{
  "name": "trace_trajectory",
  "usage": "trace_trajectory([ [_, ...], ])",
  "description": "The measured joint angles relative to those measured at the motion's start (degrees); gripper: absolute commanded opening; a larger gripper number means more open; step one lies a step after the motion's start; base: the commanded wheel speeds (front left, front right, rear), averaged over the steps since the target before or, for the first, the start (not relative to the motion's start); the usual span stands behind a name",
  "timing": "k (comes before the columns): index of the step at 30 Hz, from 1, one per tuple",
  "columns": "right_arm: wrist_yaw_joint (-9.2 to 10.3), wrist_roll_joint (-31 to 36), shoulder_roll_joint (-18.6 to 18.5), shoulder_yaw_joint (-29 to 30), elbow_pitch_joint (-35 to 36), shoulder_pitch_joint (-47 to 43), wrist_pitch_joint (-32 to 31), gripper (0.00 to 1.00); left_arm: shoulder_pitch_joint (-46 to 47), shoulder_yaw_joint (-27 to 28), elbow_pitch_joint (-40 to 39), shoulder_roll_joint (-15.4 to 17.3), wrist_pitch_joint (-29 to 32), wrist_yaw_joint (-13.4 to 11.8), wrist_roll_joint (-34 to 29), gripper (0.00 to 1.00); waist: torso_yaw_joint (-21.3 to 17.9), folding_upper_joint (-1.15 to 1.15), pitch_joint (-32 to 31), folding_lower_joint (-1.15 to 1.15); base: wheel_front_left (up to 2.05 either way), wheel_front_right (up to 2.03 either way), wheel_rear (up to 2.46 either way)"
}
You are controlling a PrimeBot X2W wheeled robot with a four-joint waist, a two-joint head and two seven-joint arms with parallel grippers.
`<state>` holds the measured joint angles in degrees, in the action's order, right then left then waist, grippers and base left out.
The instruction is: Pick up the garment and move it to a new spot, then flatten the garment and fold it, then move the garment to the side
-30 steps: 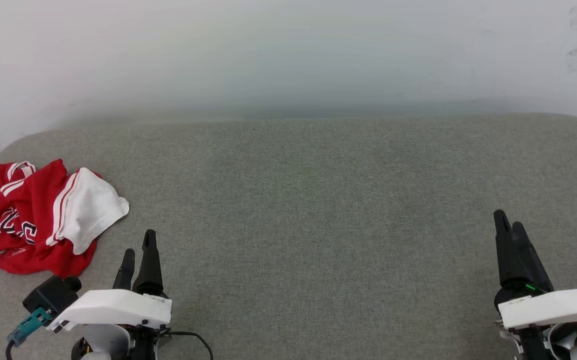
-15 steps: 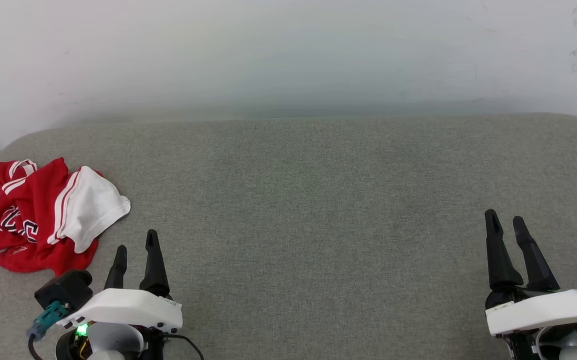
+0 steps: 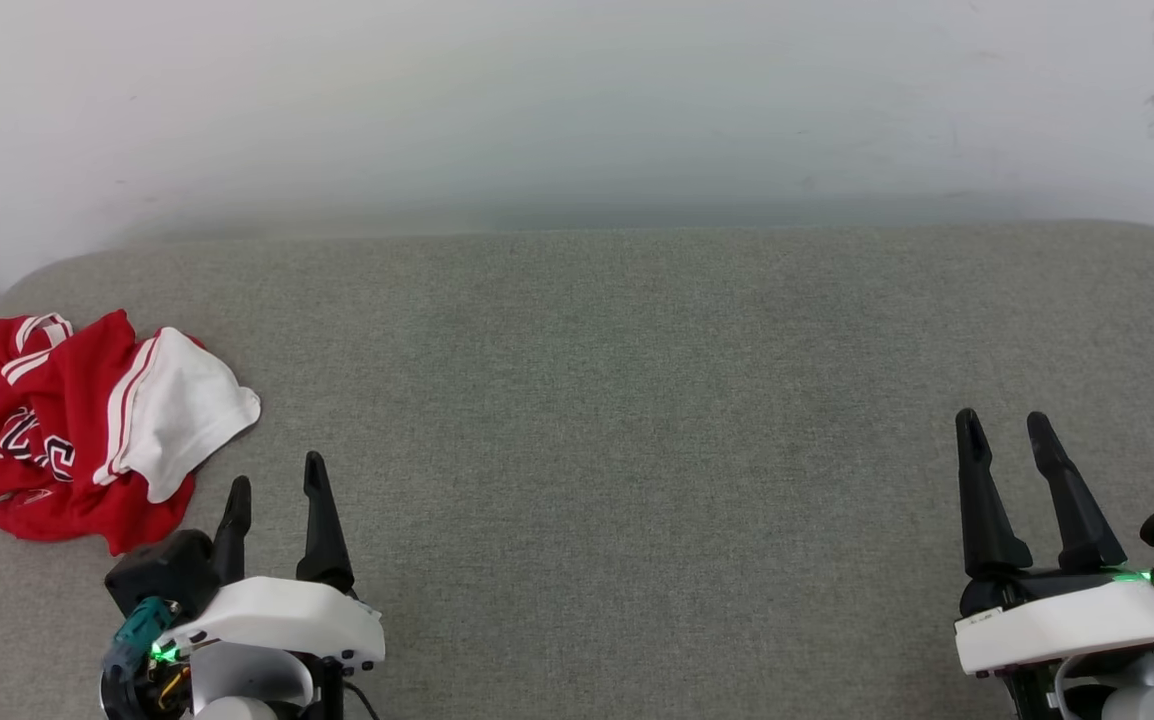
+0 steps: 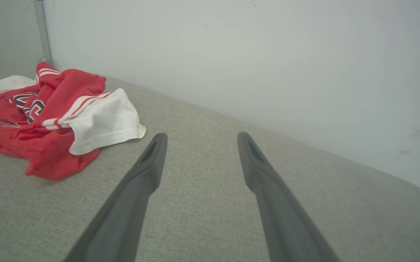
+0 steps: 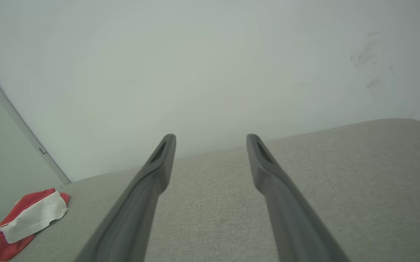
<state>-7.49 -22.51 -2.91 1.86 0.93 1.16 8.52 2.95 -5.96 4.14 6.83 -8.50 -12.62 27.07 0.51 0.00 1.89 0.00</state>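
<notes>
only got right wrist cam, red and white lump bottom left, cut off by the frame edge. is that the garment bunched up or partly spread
Observer: Bunched up. The head view shows the whole garment as a crumpled heap at the far left of the grey cushion.
Operator: any print facing up
Observer: Yes, black-and-white lettering shows among the red folds in the left wrist view.
Operator: where's the left arm
Observer: The left gripper is on the near side of the heap, a little to its right. Its jaws are open and empty, with the fingertips clear of the cloth.
</notes>
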Motion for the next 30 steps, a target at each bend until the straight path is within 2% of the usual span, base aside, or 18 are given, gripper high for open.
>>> trace_trajectory([
  [10,0.00,5.76,0.00,-0.25,1.46,-0.03,1.42,1.00,0.01,-1.70,-1.36,0.69,-1.37,-1.54,-5.20,1.00,0.21,0.00,0.74,0.00,0.00,0.00,0.00],
  [30,0.00,10.99,0.00,0.78,2.05,-0.41,3.77,1.00,-0.02,-2.31,-3.37,0.15,-3.81,-1.51,-13.77,1.00,0.31,0.00,1.45,0.00,0.00,0.00,0.00],
])
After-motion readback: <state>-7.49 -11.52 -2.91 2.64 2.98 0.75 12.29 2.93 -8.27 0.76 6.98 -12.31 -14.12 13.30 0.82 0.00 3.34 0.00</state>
